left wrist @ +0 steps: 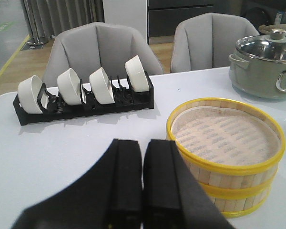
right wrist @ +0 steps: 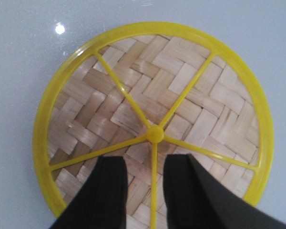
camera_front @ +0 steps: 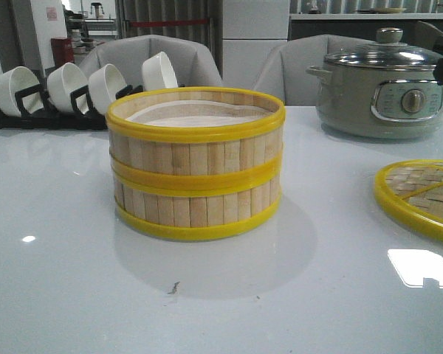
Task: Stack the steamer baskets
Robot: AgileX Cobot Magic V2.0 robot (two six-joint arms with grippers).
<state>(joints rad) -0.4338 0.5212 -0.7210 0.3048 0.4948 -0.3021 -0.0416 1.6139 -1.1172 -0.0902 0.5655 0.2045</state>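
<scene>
**Two baskets stacked, both end effectors empty**

We see the steamer baskets (camera_front: pixel 196 166) standing one on top of the other in the middle of the white desk (camera_front: pixel 59 280), and they line up neatly: the yellow rims meet in a band halfway up the stack. Being round, the stack has no long side to speak of across the desk; its axis runs straight up, and the open mouth faces the ceiling, level, with the pale liner (left wrist: pixel 224 138) showing inside the upper basket.

Over on the left wrist view we have the left end effector (left wrist: pixel 142 191) with its two black fingers pressed together, no gap between them and nothing in them. It hangs high above the desk, well back from the stack, apart from it.

The right end effector (right wrist: pixel 145 191) is a different story: its fingers stand apart, with a clear gap, holding nothing. Beneath it lies the flat woven lid (right wrist: pixel 152 129), yellow spokes up, and one spoke runs right down the gap between the fingers. Whether the fingertips touch the weave, we cannot tell. In the front view the lid sits flat on the desk to the right of the stack, well apart from it.

Behind, a black rack (camera_front: pixel 52 110) carries four white bowls on edge, and a grey-green electric pot (camera_front: pixel 380 85) with a glass cover stands at back right.
</scene>
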